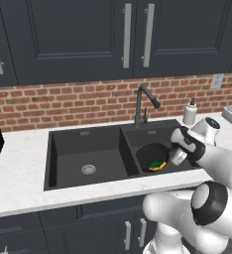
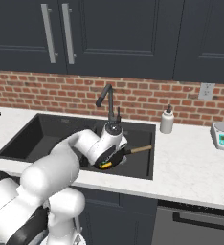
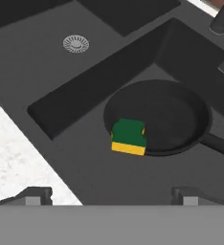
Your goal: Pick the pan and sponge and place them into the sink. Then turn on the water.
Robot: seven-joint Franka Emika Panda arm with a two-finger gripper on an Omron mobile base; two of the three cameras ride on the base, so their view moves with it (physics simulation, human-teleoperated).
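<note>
Open and empty, the end effector (image 3: 111, 194) hangs above the sponge (image 3: 128, 137) and pan (image 3: 158, 116) in the sink (image 1: 63, 149); behind it rises the faucet (image 1: 143, 103), spout dry.

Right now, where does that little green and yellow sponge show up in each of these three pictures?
Left base view: the sponge lies in the sink's right basin, on the pan, right of centre.
Right base view: a yellow-green sliver below the white wrist, near centre.
Hand view: just right of centre, on the pan's near rim.
Shared landmark: the pan.
</note>
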